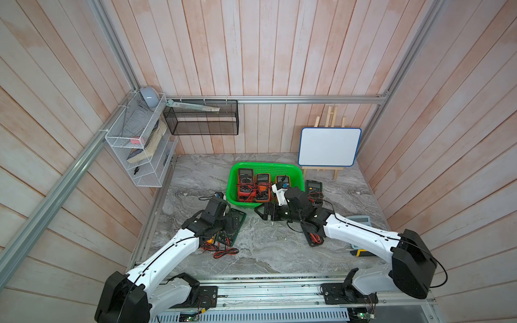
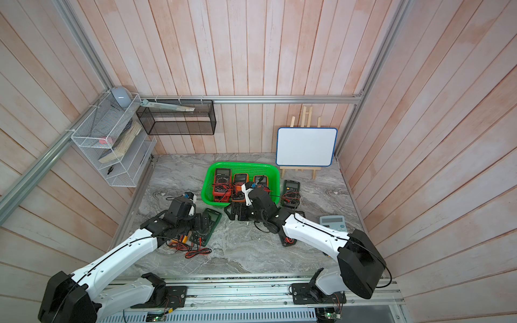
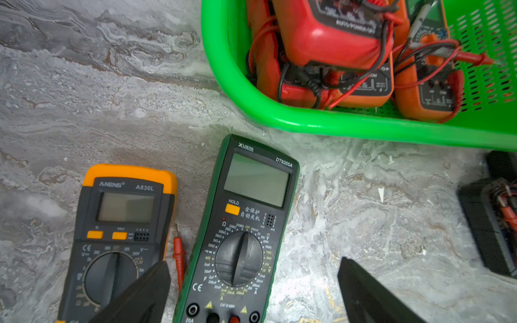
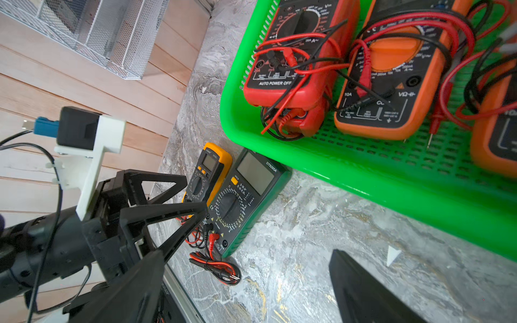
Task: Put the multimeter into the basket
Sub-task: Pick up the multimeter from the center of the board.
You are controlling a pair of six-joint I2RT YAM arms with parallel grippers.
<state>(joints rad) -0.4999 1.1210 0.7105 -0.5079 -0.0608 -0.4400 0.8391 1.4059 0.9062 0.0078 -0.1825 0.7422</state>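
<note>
"Flat on the marble table (image 3: 84, 117), just short of the near rim of the basket (image 3: 307, 127), lies the green multimeter (image 3: 246, 232), face up. Its long axis points pretty much straight at that rim, screen end closest, jack end back toward the left arm. I'd bet that's the next one to go in."

"Agreed. The left gripper (image 3: 253, 263) hangs right over the dial end, jaws wide apart and holding nothing, one finger on each side of the narrow width. So the grip line is square to the long axis. Looks to me like it only needs to drop and pinch."

"One catch: the yellow multimeter (image 3: 123, 223) lies parallel, just beside it, with a red probe (image 3: 179, 254) in the gap. The finger on that side is above the yellow one's edge, so it could land on that instead of slotting between."

"And the right gripper (image 1: 267, 212)?"

"Also wide open and empty, well up by the basket's near rim, a bit farther from the green one. Left is clearly nearer. The carry would be short: forward along the meter's own axis, up over the rim."
</note>
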